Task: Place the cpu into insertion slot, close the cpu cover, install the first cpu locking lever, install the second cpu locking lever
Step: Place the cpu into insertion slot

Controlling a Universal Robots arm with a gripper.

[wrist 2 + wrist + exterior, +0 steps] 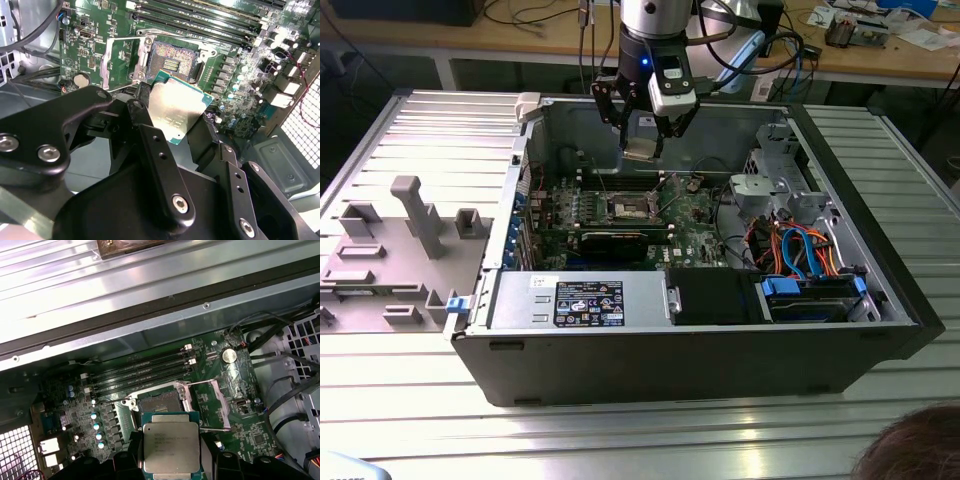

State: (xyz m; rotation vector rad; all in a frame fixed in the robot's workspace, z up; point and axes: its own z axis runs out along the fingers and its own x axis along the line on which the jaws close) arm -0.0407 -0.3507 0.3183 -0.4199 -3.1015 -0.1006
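– Above the insertion slot [628, 207], what is the load status?

– I read the gripper [643, 148] as clamped on the cpu [175, 107], with 1 of its fingers [155, 150] on each of 2 opposite edges. The chip hangs over the insertion slot without touching it. In the second wrist view it sits tilted, metal top toward the camera.

– Condition of the insertion slot?

– Uncovered and vacant. The cpu cover [114, 62] stands swung open just beside the insertion slot, attached along 1 side of it.

– Handling properties of the part?

– My judgement is that it is light, thin and stiff, so it will not flex in the grip. The metal top looks smooth and probably slippery, so I would not rely on it for friction. The underside contacts and the socket's contact field are likely fragile. The correct hold is on the bare board edges, as now, and never across the top or bottom face.

– Inventory?

– 1 cpu, 1 insertion slot, 1 cpu cover and 1 gripper with 2 fingers. Beside the insertion slot, in the first wrist view, I make out 2 thin wire rods, which I take to be the locking levers [216, 429]. Both look unlatched. All of it sits inside 1 open computer case [720, 350].
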